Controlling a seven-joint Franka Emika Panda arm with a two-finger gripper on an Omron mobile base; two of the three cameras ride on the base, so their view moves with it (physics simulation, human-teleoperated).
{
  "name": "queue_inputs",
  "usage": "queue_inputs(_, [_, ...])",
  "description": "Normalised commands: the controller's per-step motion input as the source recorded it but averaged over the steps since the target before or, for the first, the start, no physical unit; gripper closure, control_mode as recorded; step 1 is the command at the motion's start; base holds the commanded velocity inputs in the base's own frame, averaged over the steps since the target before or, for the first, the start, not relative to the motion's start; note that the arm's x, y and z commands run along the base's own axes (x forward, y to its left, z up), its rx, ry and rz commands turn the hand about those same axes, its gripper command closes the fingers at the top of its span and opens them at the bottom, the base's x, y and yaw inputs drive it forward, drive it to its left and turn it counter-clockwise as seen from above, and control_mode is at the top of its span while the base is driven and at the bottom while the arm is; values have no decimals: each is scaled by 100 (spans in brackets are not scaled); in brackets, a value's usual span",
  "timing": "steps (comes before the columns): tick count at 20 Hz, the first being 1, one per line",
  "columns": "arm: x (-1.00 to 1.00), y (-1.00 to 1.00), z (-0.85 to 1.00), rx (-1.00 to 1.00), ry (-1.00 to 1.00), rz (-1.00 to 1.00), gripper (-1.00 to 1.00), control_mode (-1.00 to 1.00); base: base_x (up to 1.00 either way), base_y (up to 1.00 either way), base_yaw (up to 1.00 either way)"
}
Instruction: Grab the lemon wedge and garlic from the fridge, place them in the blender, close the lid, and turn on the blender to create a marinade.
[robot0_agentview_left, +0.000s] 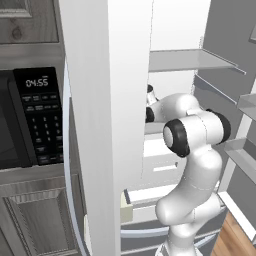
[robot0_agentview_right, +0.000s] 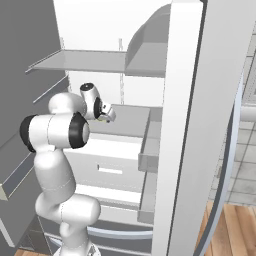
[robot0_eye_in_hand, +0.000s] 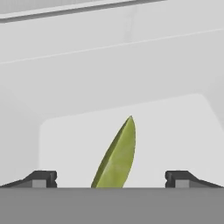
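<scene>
Inside the open fridge, a yellow-green lemon wedge stands on edge on a pale shelf. My gripper is open, one fingertip on either side of the wedge, neither touching it. From the right base view the hand reaches in over that shelf, under the shelf above. From the left base view the wrist passes behind the fridge's white front edge. The garlic, blender and lid are out of view.
A black microwave with a keypad sits left of the fridge, with cabinets above and below. White drawers lie below the shelf. The open door's bins stand to the arm's right. Wooden floor lies below.
</scene>
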Motion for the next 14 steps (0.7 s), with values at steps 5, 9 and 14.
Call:
queue_inputs(5, [5, 0, -29, 0, 0, 0, 100, -100, 0, 0, 0])
queue_inputs(9, [4, 0, -28, 0, 0, 0, 100, -100, 0, 0, 0])
queue_inputs(14, [6, 0, -29, 0, 0, 0, 100, -100, 0, 0, 0])
